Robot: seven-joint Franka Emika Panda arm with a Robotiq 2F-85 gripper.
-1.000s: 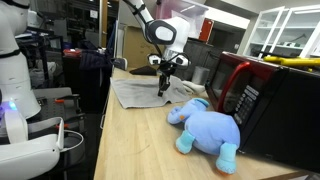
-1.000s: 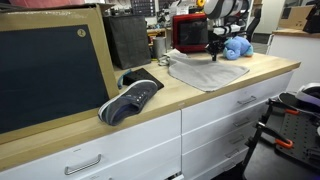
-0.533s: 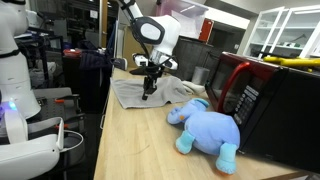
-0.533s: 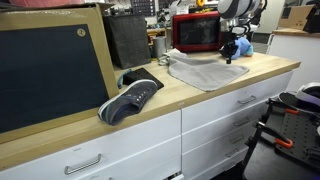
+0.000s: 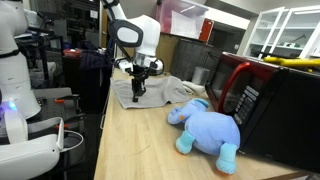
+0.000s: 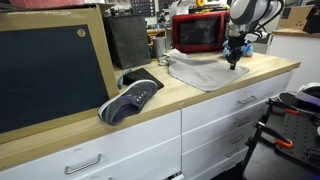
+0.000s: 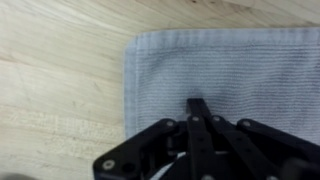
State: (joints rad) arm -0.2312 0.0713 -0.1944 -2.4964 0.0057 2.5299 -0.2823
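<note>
A grey towel [image 5: 152, 94] lies flat on the wooden counter [image 5: 140, 145]; it also shows in an exterior view as the towel [image 6: 203, 70]. My gripper [image 5: 137, 91] hangs point-down over the towel's corner near the counter edge, and from the other side the gripper [image 6: 235, 62] stands over the towel's far end. In the wrist view the gripper [image 7: 198, 104] is shut, its black fingers pressed together over the towel [image 7: 235, 55], a short way in from its left edge. No cloth shows between the fingers.
A blue plush elephant [image 5: 205, 128] lies beside a red microwave [image 5: 238, 85]. A dark sneaker [image 6: 130, 98] sits further along the counter, in front of a dark-sided cardboard box [image 6: 55, 70]. The counter [image 6: 150, 110] has drawers below. Bare wood [image 7: 60, 90] lies left of the towel.
The arm has swung across the towel, away from the elephant and microwave, toward the towel's outer corner. The gripper stayed shut throughout. Towel and other things have not moved.
</note>
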